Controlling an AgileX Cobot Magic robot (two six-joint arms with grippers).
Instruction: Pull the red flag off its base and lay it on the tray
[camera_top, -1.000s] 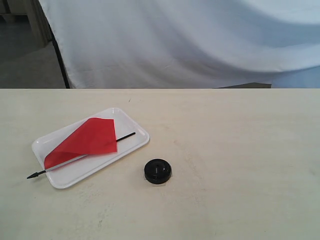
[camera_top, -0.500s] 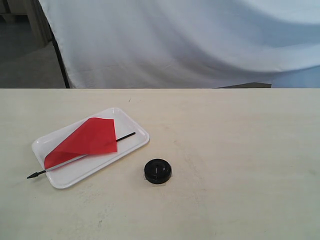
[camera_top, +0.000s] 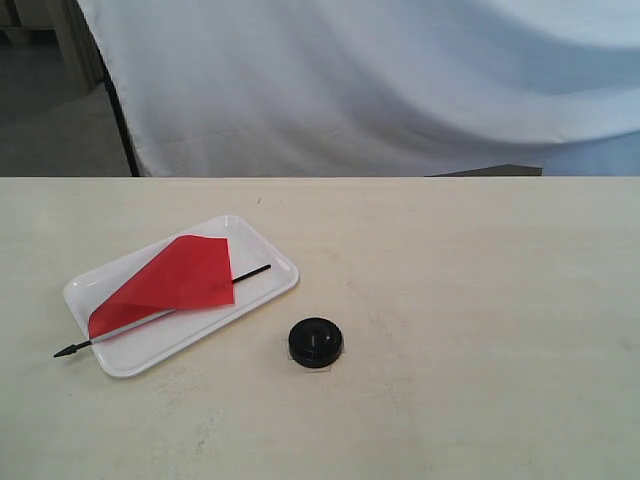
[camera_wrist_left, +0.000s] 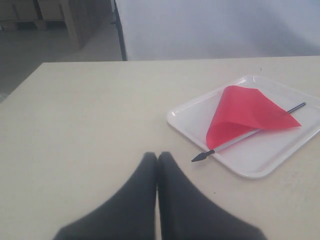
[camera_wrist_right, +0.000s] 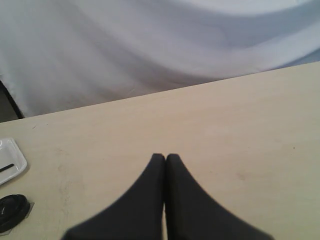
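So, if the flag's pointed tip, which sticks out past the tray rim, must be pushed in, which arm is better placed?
Probably the left. The left gripper, shut and empty, faces the tray and the red flag, its tip nearest; the right gripper sees only a tray corner and the round black base.

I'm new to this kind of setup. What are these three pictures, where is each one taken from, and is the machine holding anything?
This is a robot with two arms, each ending in a two-fingered gripper. One picture comes from a camera off the arms; it shows part of the pale table and neither arm. The other two come from cameras on the wrists. The dark paired shapes there are the left gripper and the right gripper, both shut and holding nothing. On the table is a flat white rectangular plastic tray. A small red cloth flag on a thin pole lies in it, its pointed tip poking past the rim. Beside the tray, not touching it, sits a small round black plastic base.
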